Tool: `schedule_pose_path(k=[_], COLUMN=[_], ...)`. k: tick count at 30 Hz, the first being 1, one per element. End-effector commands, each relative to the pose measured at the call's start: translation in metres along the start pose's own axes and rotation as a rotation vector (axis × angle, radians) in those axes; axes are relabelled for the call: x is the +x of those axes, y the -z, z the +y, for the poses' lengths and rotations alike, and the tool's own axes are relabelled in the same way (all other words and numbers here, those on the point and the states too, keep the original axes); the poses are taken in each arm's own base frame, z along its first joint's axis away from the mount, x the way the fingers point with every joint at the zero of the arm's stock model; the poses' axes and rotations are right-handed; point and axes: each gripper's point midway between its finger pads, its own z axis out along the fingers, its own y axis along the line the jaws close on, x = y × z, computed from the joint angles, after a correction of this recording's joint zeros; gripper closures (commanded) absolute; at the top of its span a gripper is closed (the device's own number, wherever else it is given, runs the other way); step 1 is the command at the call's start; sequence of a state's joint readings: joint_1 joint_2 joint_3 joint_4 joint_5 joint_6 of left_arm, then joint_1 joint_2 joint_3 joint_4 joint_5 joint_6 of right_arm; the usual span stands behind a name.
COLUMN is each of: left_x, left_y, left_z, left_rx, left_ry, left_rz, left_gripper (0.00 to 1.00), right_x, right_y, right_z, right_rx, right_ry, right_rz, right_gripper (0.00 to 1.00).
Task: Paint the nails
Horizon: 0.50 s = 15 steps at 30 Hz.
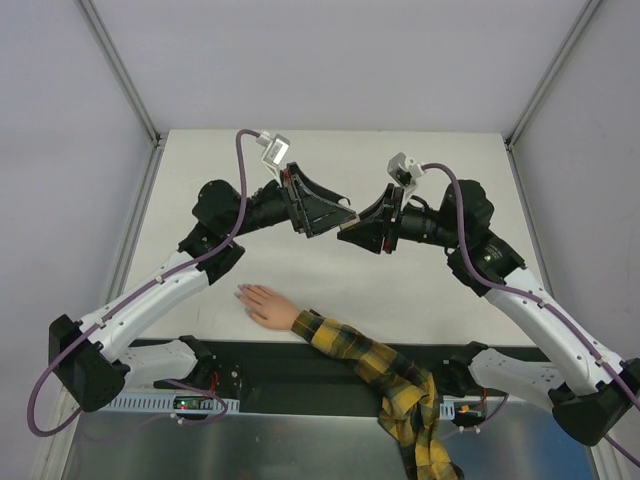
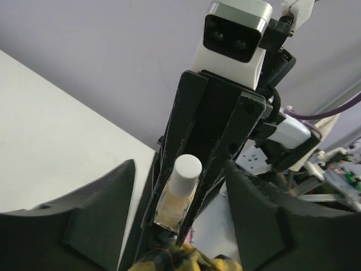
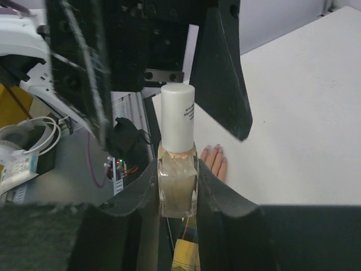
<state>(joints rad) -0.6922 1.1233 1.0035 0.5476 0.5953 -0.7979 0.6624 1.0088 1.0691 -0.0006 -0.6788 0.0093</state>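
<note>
While R jaws pinch polish bottle (image 3: 177,183), L jaws spread round cap (image 3: 177,116); hand (image 1: 265,305) lies apart.

Nails (image 1: 242,292) too small to resolve from above; in right wrist view, only soft-focus fingertips (image 3: 216,151) past the bottle (image 3: 177,183), palm hidden behind it. Plaid sleeve (image 1: 385,375) cut off by lower edge, well back from the wrist of the hand (image 1: 268,306)

A flat white rectangular table (image 1: 430,295) stands between plain pale lilac-grey walls (image 1: 330,60). Two thin silver metal struts (image 1: 120,70) rise from its far corners. The light is soft and even, and the shadows are faint.
</note>
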Motion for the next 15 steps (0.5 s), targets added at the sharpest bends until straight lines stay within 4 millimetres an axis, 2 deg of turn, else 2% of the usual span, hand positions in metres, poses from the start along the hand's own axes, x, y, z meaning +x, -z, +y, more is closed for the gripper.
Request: schedule_pose_path(k=[1, 4, 5, 7, 8, 9, 10, 11, 12, 13, 14, 15], left_x=[-0.008, -0.006, -0.006, -0.006, -0.013, -0.01, -0.01, -0.013, -0.008, -0.01, -0.008, -0.014], left_y=[0.001, 0.0, 0.0, 0.0, 0.0, 0.0, -0.001, 0.001, -0.004, -0.005, -0.008, -0.009], left_z=[-0.038, -0.035, -0.031, -0.024, -0.018, -0.015, -0.009, -0.008, 0.0, 0.0, -0.001, 0.008], left_rx=[0.17, 0.157, 0.131, 0.093, 0.049, 0.019, -0.023, -0.059, -0.157, -0.195, -0.226, -0.305], left_ry=[-0.016, -0.036, -0.028, -0.019, -0.022, -0.013, -0.014, -0.068, -0.073, -0.159, -0.183, -0.196], left_rz=[0.028, 0.042, 0.043, 0.03, -0.017, -0.025, -0.049, -0.076, -0.107, -0.118, -0.122, -0.165], left_gripper=[0.49, 0.7, 0.86, 1.0, 1.0, 1.0, 1.0, 1.0, 1.0, 1.0, 1.0, 1.0], right_x=[-0.026, -0.027, -0.027, -0.023, -0.028, -0.018, -0.006, -0.02, -0.014, -0.014, -0.022, -0.02], right_y=[0.002, 0.003, 0.003, 0.003, 0.003, -0.001, 0.001, 0.014, 0.009, 0.013, 0.03, 0.028], right_z=[0.029, 0.024, 0.019, 0.014, -0.004, -0.001, -0.008, -0.043, -0.033, -0.042, -0.062, -0.057], right_rx=[-0.141, -0.113, -0.082, -0.028, 0.101, 0.147, 0.235, 0.504, 0.555, 0.66, 0.87, 0.898], right_ry=[0.02, 0.021, 0.022, 0.05, 0.082, 0.11, 0.138, 0.231, 0.274, 0.306, 0.338, 0.348], right_rz=[-0.074, -0.082, -0.086, -0.063, -0.087, -0.052, -0.004, -0.027, -0.006, 0.007, -0.004, -0.004], right_gripper=[1.0, 1.0, 1.0, 1.0, 1.0, 1.0, 1.0, 1.0, 1.0, 1.0, 1.0, 1.0])
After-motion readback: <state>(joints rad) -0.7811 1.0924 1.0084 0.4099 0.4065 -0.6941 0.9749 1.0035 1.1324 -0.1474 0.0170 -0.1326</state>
